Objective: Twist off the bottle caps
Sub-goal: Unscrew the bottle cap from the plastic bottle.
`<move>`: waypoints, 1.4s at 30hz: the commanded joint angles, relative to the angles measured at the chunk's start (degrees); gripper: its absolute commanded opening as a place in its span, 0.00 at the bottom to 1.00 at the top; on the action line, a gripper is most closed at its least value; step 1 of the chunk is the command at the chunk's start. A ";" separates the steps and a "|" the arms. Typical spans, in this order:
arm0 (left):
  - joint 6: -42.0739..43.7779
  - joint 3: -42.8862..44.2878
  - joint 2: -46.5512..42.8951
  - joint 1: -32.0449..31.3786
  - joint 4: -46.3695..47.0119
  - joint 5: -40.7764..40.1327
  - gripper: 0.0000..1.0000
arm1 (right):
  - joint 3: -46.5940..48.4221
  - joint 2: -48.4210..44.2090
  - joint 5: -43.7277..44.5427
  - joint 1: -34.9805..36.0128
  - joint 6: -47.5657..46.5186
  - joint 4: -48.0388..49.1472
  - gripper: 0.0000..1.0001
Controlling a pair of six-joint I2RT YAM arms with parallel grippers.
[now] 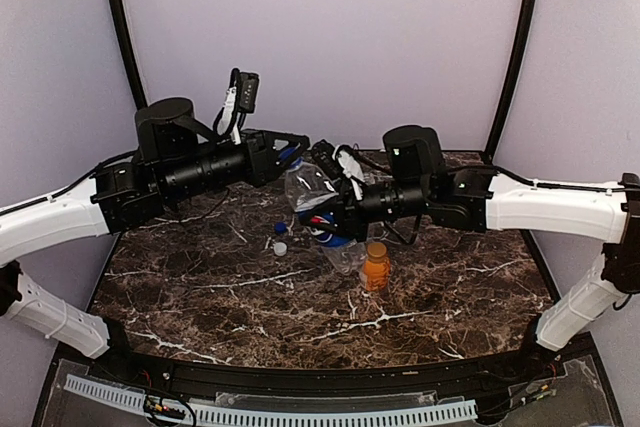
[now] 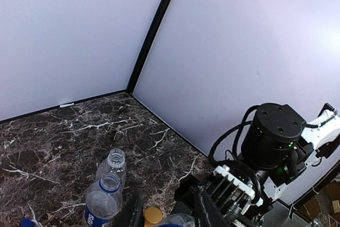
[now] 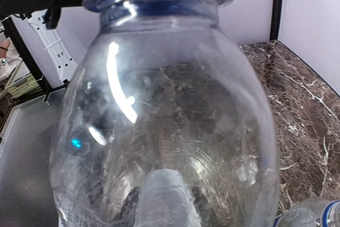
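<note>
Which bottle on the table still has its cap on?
The short orange bottle; the clear unlabelled bottle and the blue-labelled bottle beside it are open.

The top camera is looking down and forward from high behind the robot, taking in the whole counter [image 1: 200, 287] from well back. The left wrist camera is facing across the counter toward a far corner [image 2: 129, 91] and the right arm [image 2: 273, 131], while the right wrist camera is sitting almost against a clear bottle [image 3: 164, 120]. All three are sharing the standing bottles [image 2: 109, 184] mid-counter.
</note>
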 commanded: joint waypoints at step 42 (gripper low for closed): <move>10.31 1.54 -2.19 3.29 7.03 38.37 0.42 | 3.55 1.61 -34.42 -1.14 0.03 3.61 0.06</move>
